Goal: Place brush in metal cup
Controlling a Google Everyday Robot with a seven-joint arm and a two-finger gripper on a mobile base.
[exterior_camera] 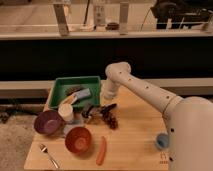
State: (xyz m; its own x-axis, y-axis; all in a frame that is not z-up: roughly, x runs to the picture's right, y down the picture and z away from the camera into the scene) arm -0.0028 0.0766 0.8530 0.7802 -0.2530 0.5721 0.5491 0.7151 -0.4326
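Observation:
My gripper (94, 111) hangs low over the table's middle, just below the green tray (59, 86) and right of the cream cup (66, 111). A slim dark thing that looks like the brush handle (108, 106) sticks out to the right from the gripper; its bristle head is hidden. A small greyish shape that I take for the metal cup (77, 117) stands between the cream cup and the gripper, partly hidden by it. I cannot tell whether the gripper touches the cup.
The tray holds a blue object (82, 94) and a brown one (74, 89). A purple bowl (47, 122), an orange bowl (78, 139), a fork (48, 155), an orange carrot-like stick (101, 150), dark grapes (111, 122) and a blue cup (162, 141) lie around.

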